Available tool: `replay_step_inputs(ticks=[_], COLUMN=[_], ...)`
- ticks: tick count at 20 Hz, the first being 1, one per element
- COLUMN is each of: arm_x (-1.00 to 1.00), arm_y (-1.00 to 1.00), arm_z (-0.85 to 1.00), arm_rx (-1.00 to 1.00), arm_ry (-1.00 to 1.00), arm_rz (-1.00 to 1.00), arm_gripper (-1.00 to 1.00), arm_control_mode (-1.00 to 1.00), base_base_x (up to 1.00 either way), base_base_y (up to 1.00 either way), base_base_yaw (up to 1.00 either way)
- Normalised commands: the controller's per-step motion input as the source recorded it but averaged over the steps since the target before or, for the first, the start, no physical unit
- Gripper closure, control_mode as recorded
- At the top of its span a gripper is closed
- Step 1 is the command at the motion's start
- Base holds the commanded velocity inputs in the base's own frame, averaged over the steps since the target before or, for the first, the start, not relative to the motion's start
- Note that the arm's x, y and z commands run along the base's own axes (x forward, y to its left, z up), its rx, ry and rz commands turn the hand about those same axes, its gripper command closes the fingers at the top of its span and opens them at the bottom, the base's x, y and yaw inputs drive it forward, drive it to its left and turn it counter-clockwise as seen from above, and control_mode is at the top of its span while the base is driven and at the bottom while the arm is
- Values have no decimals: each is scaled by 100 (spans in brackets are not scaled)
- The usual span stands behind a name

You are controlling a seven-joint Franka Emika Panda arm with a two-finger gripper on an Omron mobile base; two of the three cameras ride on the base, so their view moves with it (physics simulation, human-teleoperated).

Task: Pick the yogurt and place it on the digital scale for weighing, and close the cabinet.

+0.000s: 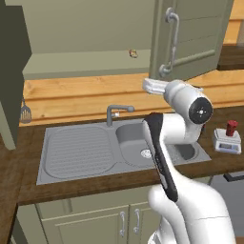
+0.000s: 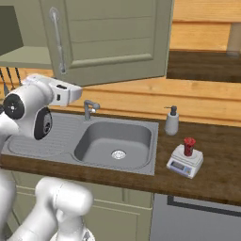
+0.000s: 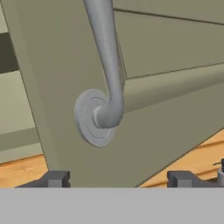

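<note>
The red yogurt (image 1: 231, 127) (image 2: 189, 146) stands upright on the small white digital scale (image 1: 227, 142) (image 2: 184, 162), on the counter right of the sink. The olive-green cabinet door (image 1: 190, 38) (image 2: 113, 37) hangs open above the counter. Its metal bar handle (image 1: 171, 43) (image 2: 57, 42) (image 3: 107, 65) curves into a round base plate (image 3: 94, 117). My gripper (image 3: 118, 179) (image 2: 75, 92) sits close in front of the handle's lower end. It is open, its two dark fingertips (image 3: 52, 178) wide apart with nothing between them.
A steel sink (image 1: 62, 169) (image 2: 117, 141) with a faucet (image 1: 114, 112) (image 2: 89, 108) lies below the arm. A grey soap dispenser (image 2: 172, 121) stands behind the scale. A small yellow-brown item (image 1: 133, 54) lies on the open cabinet's shelf. Utensils (image 1: 25, 113) hang at the left.
</note>
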Motion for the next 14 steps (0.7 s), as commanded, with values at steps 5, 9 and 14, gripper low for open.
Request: replay_step_inputs(ticks=[5,9,14], arm_x=[100,100,99], arm_y=[52,16,0], arm_z=[16,1,0], arm_rx=[-8,-2,0], arm_ry=[13,22,22], arm_rz=[-27,-12,0], arm_gripper=[-100,-100,-100], arm_control_mode=[-100,-100,-100], base_base_x=[0,0,0], base_base_y=[0,0,0], base_base_yaw=[0,0,0])
